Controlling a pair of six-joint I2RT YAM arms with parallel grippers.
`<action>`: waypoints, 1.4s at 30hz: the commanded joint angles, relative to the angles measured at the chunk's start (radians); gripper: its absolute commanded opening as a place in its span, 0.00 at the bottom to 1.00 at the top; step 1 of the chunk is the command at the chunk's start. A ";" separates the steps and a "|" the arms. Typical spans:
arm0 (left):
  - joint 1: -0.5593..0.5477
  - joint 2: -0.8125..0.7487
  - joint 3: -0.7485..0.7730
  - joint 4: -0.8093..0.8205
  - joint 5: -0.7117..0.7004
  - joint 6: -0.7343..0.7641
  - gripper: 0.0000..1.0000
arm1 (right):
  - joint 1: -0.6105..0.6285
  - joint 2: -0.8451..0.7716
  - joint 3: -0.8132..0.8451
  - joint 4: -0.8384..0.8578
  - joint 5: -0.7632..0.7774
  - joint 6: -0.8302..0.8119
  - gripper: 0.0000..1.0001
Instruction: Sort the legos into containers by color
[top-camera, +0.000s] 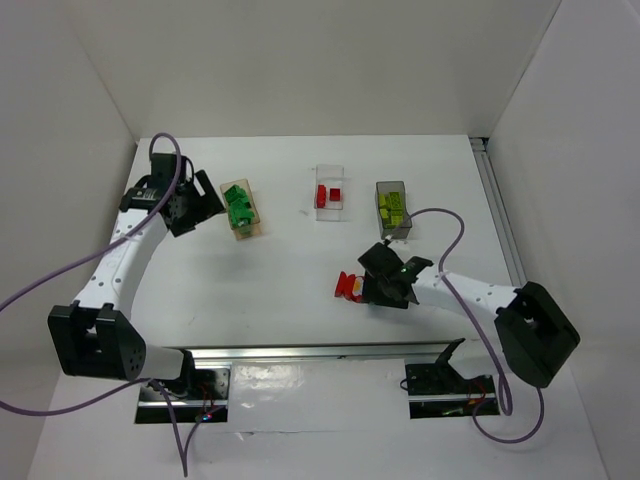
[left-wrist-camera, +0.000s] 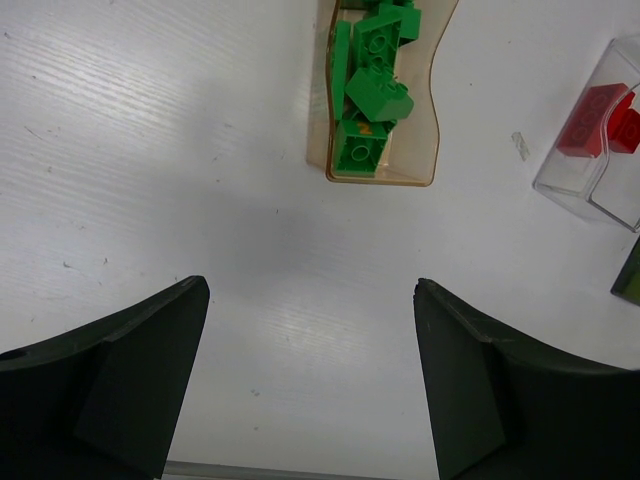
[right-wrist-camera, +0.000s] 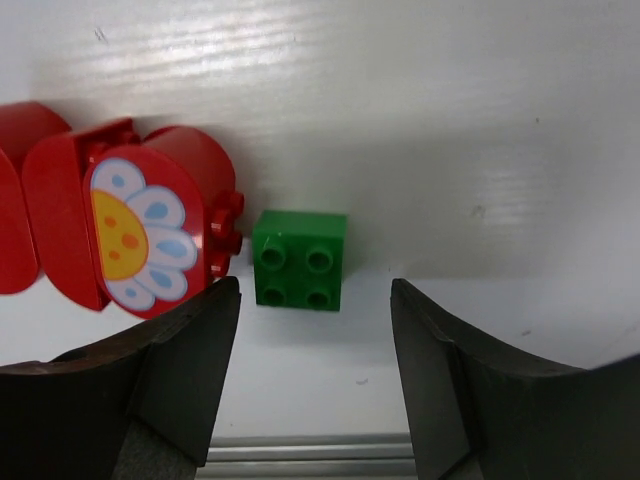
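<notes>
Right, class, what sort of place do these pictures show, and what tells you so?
Probably a robotics lab test cell: a left arm and right arm bolted to a white table, plain white walls around it, and small bins holding colour-sorted legos.

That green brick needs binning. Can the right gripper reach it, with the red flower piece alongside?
Probably yes. The right gripper is open at the green brick, jaws wider than it. The red flower piece lies a thin gap away; a finger might brush it.
</notes>
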 joint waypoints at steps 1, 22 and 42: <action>-0.003 0.007 0.046 0.016 -0.006 0.009 0.93 | -0.042 0.024 -0.013 0.110 -0.021 -0.065 0.69; 0.118 0.047 0.095 -0.059 0.061 -0.011 0.93 | 0.059 0.368 0.719 0.250 -0.065 -0.392 0.27; 0.314 -0.049 0.054 -0.111 0.172 0.032 0.93 | 0.116 1.013 1.412 0.383 -0.239 -0.567 0.33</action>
